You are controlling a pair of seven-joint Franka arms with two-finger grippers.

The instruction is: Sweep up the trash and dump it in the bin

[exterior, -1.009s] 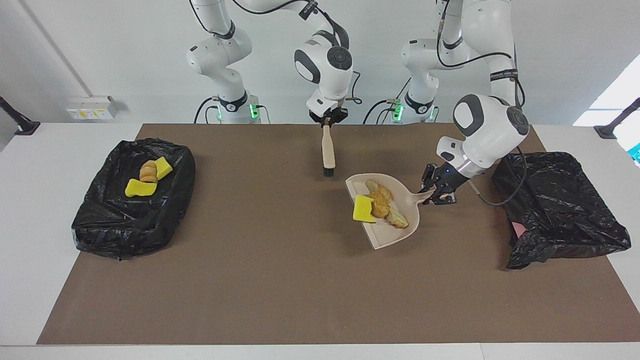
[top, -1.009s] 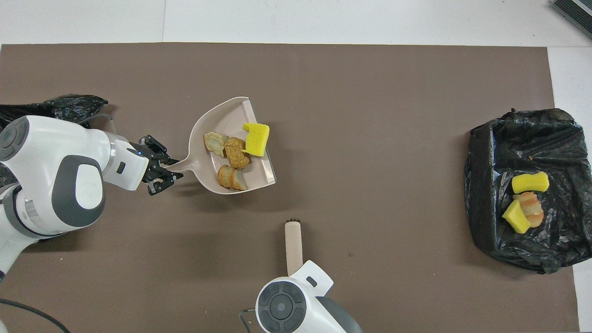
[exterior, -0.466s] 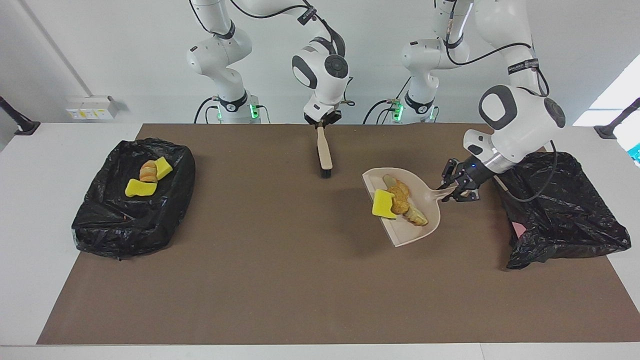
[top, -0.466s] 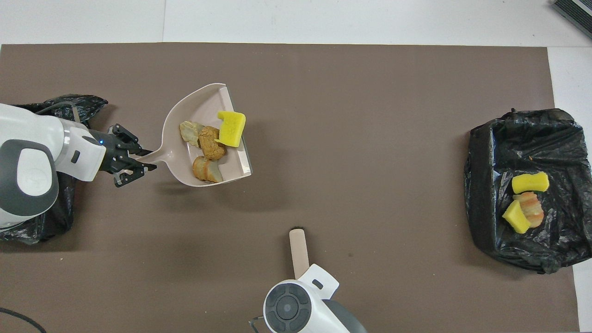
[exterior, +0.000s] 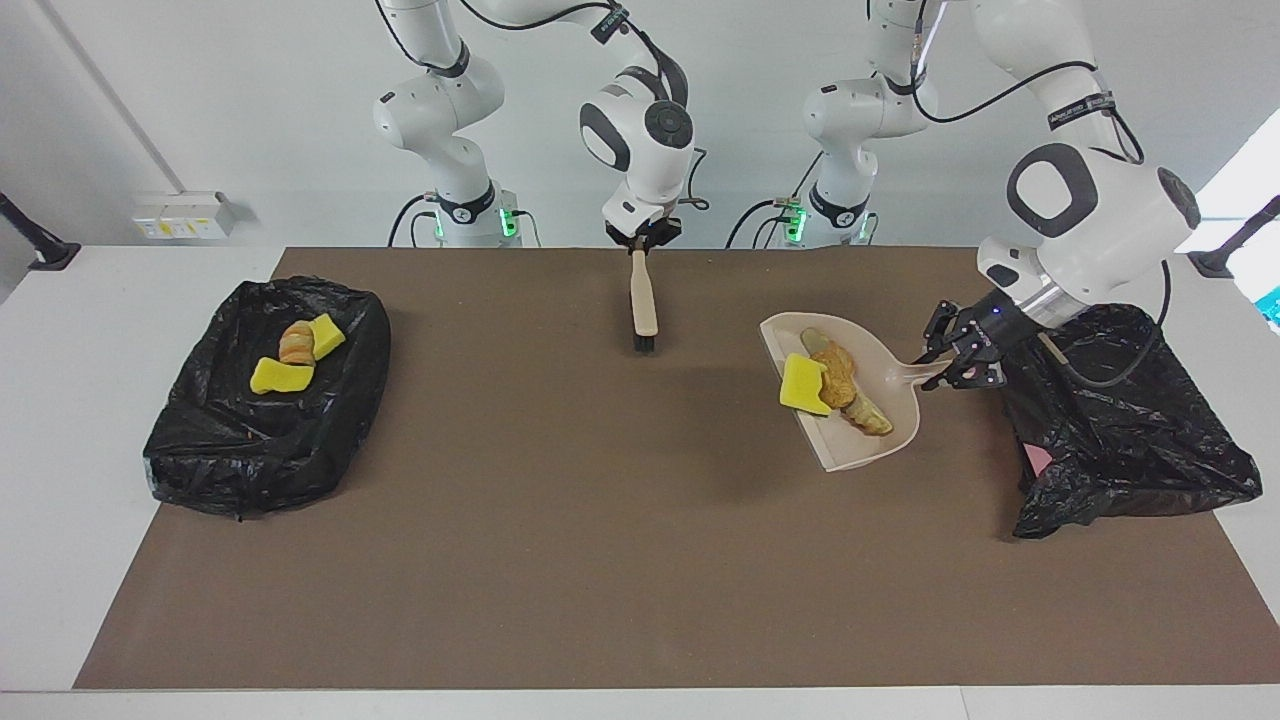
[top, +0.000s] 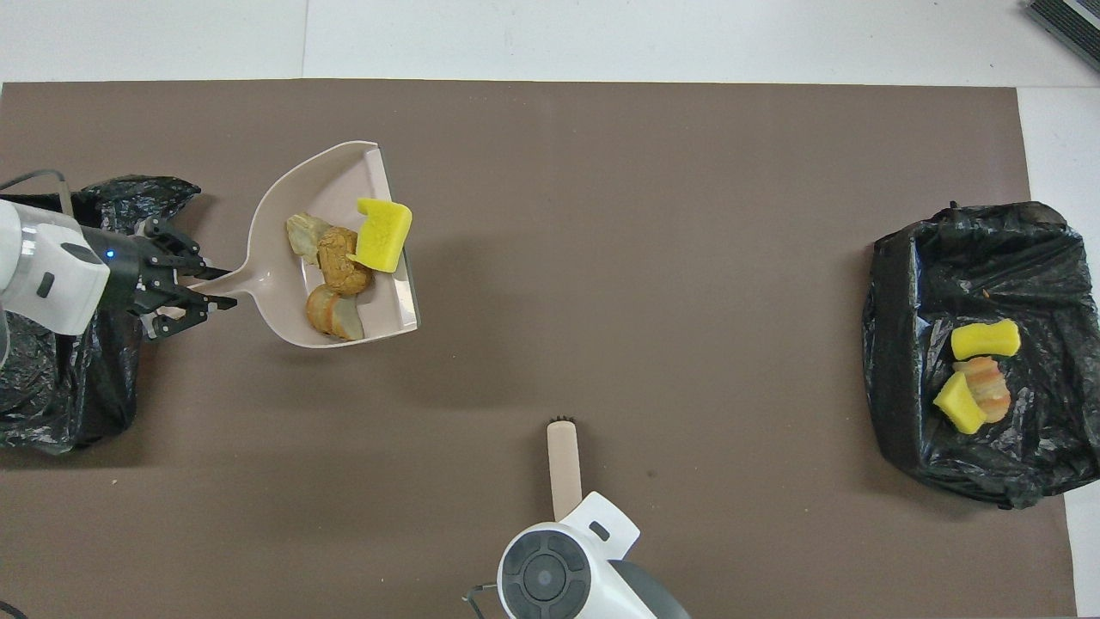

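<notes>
Fingers of the left gripper [exterior: 948,362] pinch the handle of the beige dustpan [exterior: 893,425], held raised over the brown mat [exterior: 560,560] just beside the black-lined bin [exterior: 1130,440] at the left arm's end of the table; nothing shows inside that bin from here. Toward the right arm's end, well apart from the dustpan, a second black-lined bin [exterior: 200,450] holds three pieces of trash [exterior: 296,356]: two yellow wedges and one tan lump between them. In the dustpan lie four more pieces [exterior: 832,384]: one yellow wedge at the open lip and three tan bread-like lumps, only the middle one touching it. Closer to the robots than the dustpan, the right gripper [exterior: 640,240] has its fingers closed on the brush [exterior: 643,305], which hangs bristles down over the mat.
</notes>
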